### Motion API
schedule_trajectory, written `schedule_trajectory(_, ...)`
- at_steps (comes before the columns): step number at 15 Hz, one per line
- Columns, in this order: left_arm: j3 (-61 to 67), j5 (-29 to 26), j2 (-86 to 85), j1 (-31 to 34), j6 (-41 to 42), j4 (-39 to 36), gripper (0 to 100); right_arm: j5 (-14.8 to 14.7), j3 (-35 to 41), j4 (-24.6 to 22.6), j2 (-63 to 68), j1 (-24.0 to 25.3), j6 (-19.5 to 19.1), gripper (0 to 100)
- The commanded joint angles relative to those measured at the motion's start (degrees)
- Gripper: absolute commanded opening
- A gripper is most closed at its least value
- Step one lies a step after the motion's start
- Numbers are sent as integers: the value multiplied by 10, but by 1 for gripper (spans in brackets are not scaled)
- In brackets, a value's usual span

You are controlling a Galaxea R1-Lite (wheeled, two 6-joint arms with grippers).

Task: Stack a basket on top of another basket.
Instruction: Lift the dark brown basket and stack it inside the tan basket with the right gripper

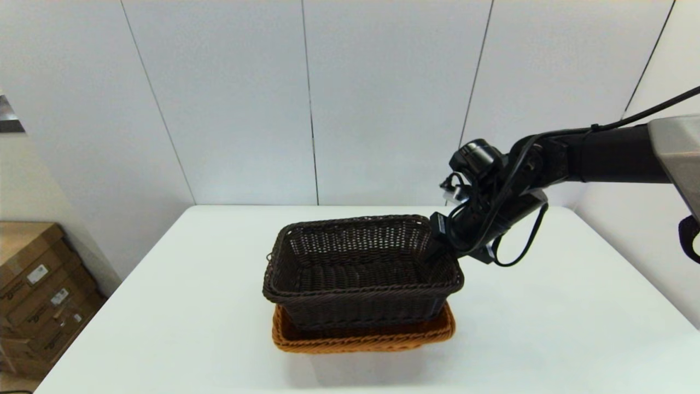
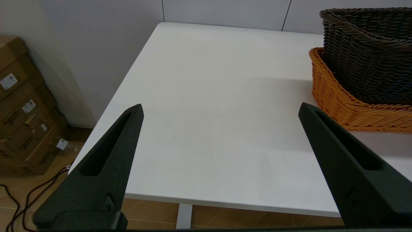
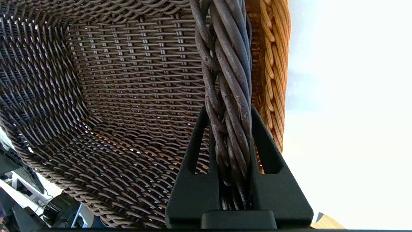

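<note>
The room is plain: pale panelled walls (image 1: 246,98) with thin dark seams stand behind a white surface (image 1: 547,328), and stacked cardboard boxes (image 1: 38,295) sit on the floor off the surface's left side, with a loose cable trailing on the floor near them in the left wrist view.

Near the middle of the surface sits the orange-tan basket (image 1: 363,339). The dark brown basket (image 1: 358,268) is nested in it — its base is down inside the tan rim, its upper half standing well above, and it looks slightly tilted, with the right end a little higher.

The right arm reaches in from the right, and the right gripper (image 1: 437,246) is at the dark basket's far right corner. In the right wrist view its jaws are narrow, pinching the rolled rim between them.

The left gripper (image 2: 220,109) hangs off the surface's left front area, well apart from the baskets — jaws spread wide, nothing between them.
</note>
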Motion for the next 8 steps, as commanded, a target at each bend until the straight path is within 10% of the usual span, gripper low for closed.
schedule_trajectory(1,0,1,-1,0,0,0,100,2,-1,2,6,1,1,0)
schedule_trajectory(8,0,1,-1,0,0,0,100,-11,-1,2,13,0,0,0)
